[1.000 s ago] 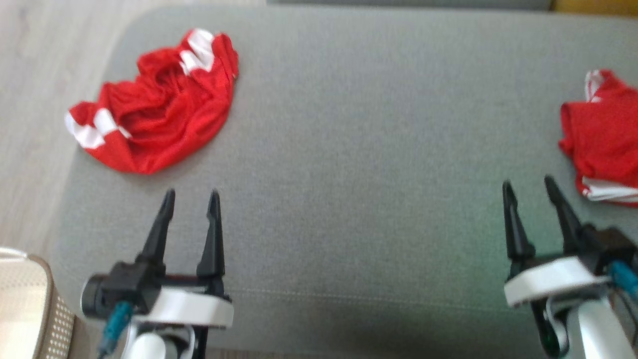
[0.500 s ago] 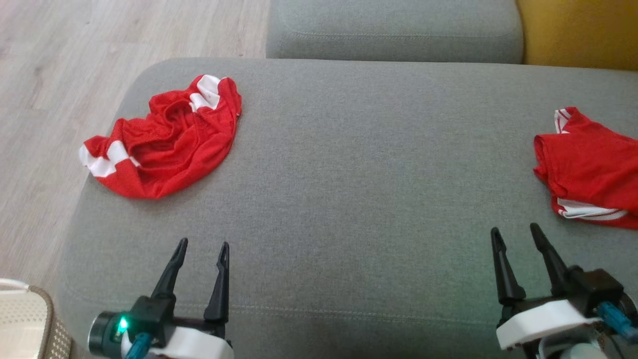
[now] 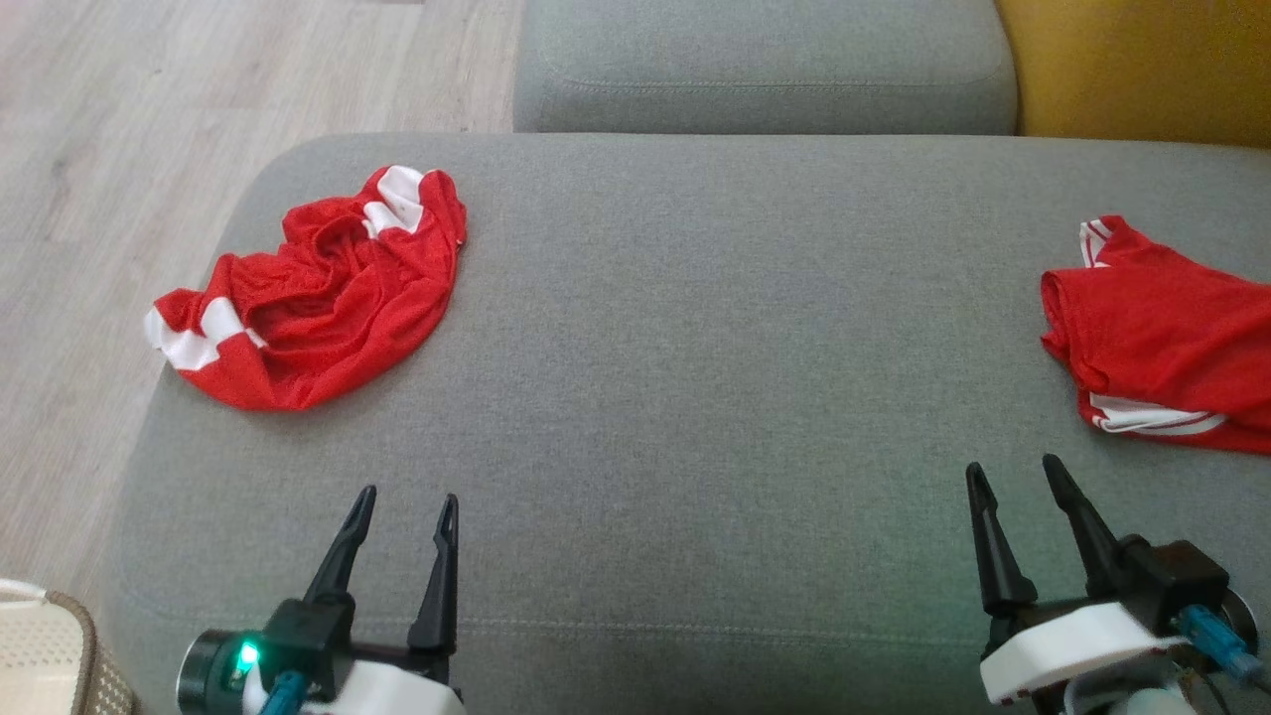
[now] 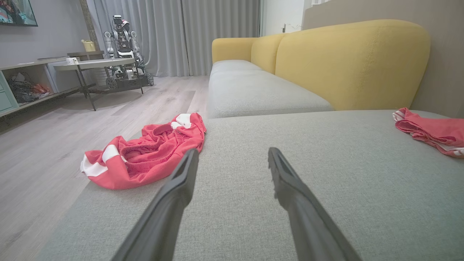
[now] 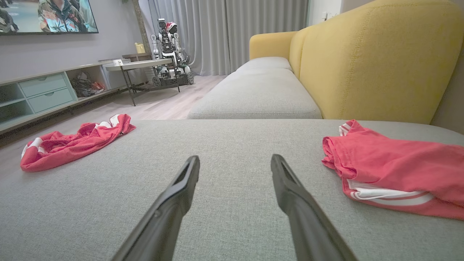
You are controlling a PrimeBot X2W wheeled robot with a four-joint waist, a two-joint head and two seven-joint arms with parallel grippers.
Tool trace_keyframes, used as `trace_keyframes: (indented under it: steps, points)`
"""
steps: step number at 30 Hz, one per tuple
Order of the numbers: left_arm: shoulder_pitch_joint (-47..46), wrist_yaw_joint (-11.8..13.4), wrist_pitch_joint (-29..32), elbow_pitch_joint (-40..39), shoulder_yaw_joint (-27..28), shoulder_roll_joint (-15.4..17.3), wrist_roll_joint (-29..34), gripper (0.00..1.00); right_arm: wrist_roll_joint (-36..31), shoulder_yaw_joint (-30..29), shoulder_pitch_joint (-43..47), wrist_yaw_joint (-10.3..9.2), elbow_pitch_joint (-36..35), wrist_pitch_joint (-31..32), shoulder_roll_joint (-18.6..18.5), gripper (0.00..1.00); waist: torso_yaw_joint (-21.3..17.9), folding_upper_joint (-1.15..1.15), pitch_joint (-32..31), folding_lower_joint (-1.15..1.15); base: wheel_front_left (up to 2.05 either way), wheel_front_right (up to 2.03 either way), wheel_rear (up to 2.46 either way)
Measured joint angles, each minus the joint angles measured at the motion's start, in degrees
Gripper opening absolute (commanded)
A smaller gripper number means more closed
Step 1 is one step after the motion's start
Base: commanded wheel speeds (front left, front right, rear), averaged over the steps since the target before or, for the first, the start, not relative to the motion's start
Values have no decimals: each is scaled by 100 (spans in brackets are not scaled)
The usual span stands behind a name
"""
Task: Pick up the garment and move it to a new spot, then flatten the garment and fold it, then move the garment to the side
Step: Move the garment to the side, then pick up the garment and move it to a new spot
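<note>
Lying on the big grey sofa cushion (image 3: 715, 377), the crumpled red garment (image 3: 318, 298) sits near the far left corner, close to the edge by the wooden floor (image 3: 119, 149). It is thin red cloth with white patches, all bunched up in folds.

The left hand (image 3: 410, 494) hangs well above the near part of the cushion. It is on the same side as the crumpled garment but well apart from it. Its two long dark fingers point up toward the garment and stand wide apart, holding nothing. A small green light glows on its wrist.

The right hand (image 3: 1013, 464) hangs over the near right part of the cushion. Its fingers are spread wide too, and it holds nothing. A little past it, on the right, lies a folded red garment (image 3: 1162, 328) with white stripes along one edge. That one lies flat on the cushion and runs off the side of the head view. The fingertips are near it but not touching.

Behind the big cushion is a second grey seat cushion (image 3: 765, 70) and a yellow backrest (image 3: 1142, 70). A pale woven basket (image 3: 50, 645) pokes in at the lower left. Far across the room, another robot (image 4: 123, 29) stands by grey curtains.
</note>
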Motion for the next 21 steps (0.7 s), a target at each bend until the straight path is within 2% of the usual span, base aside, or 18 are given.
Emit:
trace_keyframes:
  steps: [21]
  points:
    - [8,8,0,53,-42,4,1,100,0,-10,136,0,0,0,0,100,29,0,-14,0,0,0,0]
